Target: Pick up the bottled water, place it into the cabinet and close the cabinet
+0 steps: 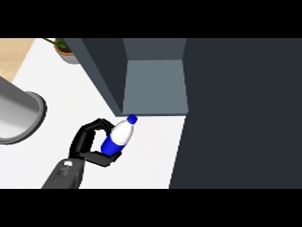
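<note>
The left hand [87, 138] comes in from the lower edge on its grey forearm, its black fingers and thumb curled round the lower half of the bottled water [119, 138]. The bottle leans with its blue cap toward the open cabinet [105, 66], and the cap sits just in front of the lip of the pale grey compartment floor. So the pick-up looks done, and the bottle seems raised off the white counter [29, 170] (though from this steep angle I cannot be sure that its base is off the surface). Nothing is inside the compartment yet. The placing is left to do, then letting go and drawing the hand out, then shutting the cabinet. The broad dark panel [245, 115] filling the right of the view is probably the swung-open door, which would have to be pushed to at the end. By my reckoning the task is about a third of the way along. A large grey cylinder [9, 111] stands upright on the counter to the left, well apart from the hand, and a potted plant [65, 49] stands at the far edge beside the cabinet. The right hand does not show.
</note>
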Controlling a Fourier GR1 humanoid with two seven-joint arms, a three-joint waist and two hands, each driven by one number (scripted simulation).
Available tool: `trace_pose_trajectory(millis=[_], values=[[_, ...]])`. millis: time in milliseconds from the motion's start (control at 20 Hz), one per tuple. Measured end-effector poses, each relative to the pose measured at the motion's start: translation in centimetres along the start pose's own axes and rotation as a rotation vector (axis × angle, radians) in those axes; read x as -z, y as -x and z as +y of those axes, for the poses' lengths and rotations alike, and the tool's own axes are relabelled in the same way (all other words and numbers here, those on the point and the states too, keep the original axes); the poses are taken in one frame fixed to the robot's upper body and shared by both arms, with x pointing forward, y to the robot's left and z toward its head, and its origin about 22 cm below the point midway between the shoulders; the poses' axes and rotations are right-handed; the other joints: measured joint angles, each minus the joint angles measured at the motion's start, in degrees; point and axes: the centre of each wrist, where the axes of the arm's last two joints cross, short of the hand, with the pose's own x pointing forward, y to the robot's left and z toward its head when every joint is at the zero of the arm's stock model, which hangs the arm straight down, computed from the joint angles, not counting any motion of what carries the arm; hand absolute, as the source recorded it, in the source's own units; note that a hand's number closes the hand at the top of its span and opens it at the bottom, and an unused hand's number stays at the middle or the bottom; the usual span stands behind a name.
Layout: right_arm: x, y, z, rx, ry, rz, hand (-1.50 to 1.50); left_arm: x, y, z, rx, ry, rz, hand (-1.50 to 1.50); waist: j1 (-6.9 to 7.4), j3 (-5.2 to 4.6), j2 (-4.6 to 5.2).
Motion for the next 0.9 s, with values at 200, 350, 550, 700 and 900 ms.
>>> trace_pose_trajectory(millis=[200, 350, 550, 700, 900], values=[[-0.1, -0.1, 0.3, 0.017, -0.004, 0.007, -1.50, 0.8, -0.4, -0.6, 0.030, -0.085, -0.055, 1.50, 0.16, -0.03, -0.07], [0.2, -0.2, 0.6, 0.026, -0.009, 0.004, -1.50, 1.9, -0.8, -1.7, 0.006, -0.105, -0.084, 1.50, 0.25, -0.03, -0.05], [0.1, -0.1, 0.7, 0.030, -0.006, 0.013, -1.50, 3.5, -2.2, -3.2, -0.053, -0.119, -0.104, 1.50, 0.24, -0.01, -0.17], [-0.2, 0.1, 0.1, 0.002, 0.000, 0.006, -1.50, 4.5, -3.5, -4.7, -0.101, -0.122, -0.109, 1.50, 0.16, 0.01, -0.20], [-0.4, 0.2, -0.1, 0.001, 0.013, 0.005, -1.50, 6.5, -6.4, -6.6, -0.161, -0.113, -0.107, 1.50, 0.27, 0.02, -0.25]])
